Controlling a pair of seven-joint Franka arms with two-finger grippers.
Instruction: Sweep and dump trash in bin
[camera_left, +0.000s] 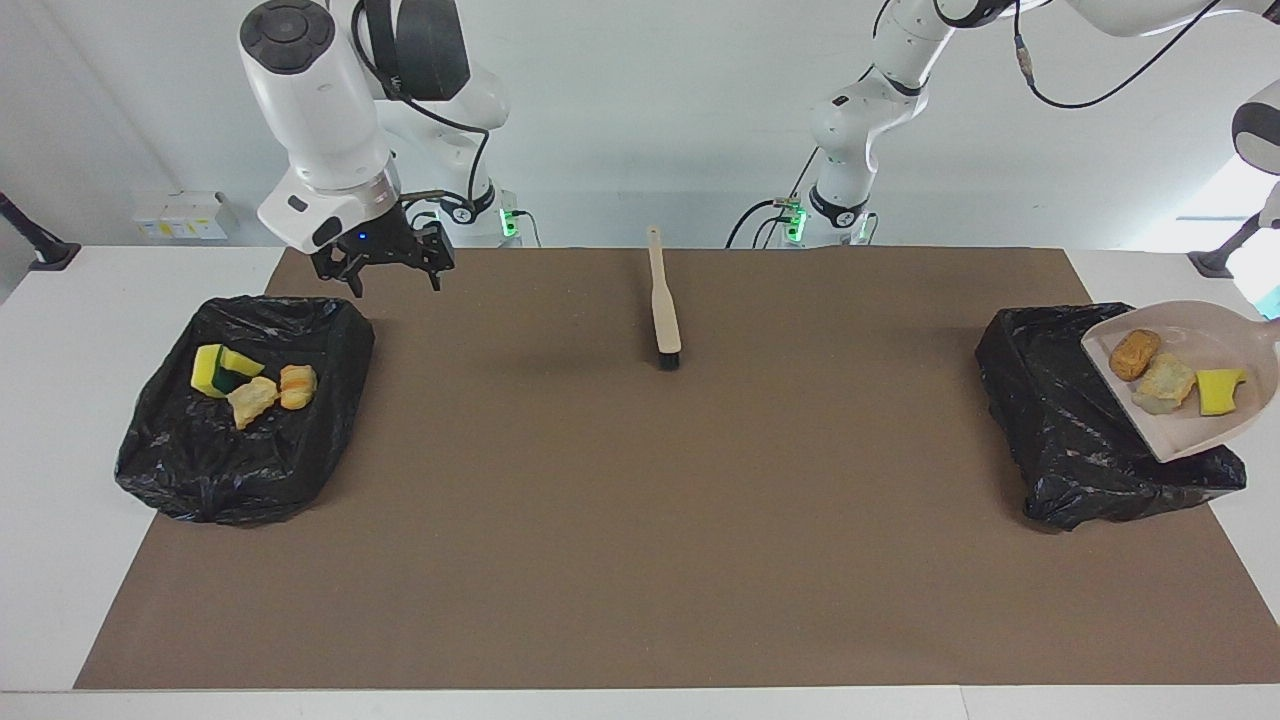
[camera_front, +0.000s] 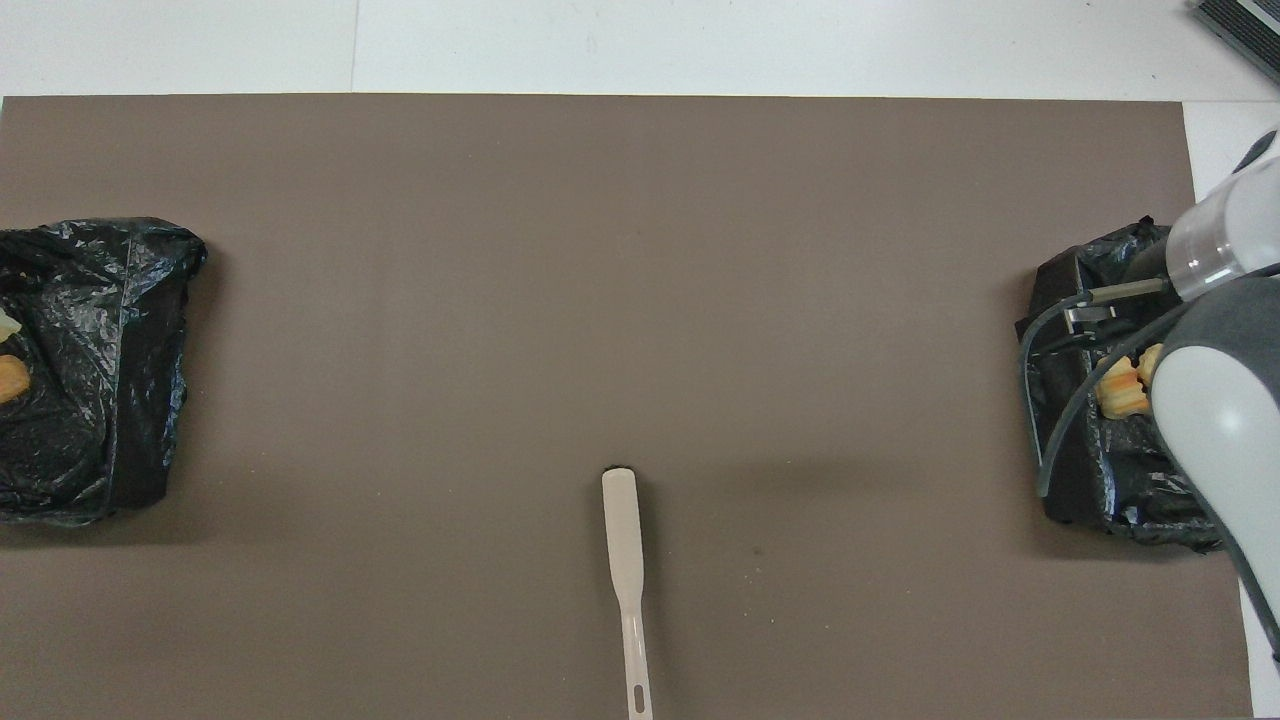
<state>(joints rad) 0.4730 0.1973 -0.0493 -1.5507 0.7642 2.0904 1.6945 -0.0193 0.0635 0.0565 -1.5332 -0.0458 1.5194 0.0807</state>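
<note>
Trash (camera_left: 250, 382) lies split in the facing view: four scraps in the nine-o'clock bin (camera_left: 200, 460), three on the tilted dustpan (camera_left: 1200, 425) over the three-o'clock bin (camera_left: 1060, 430). Right gripper (camera_left: 396, 285) hangs spread wide at eleven o'clock (just beside the nine-o'clock bin); left gripper, off-frame, is closed.
</note>
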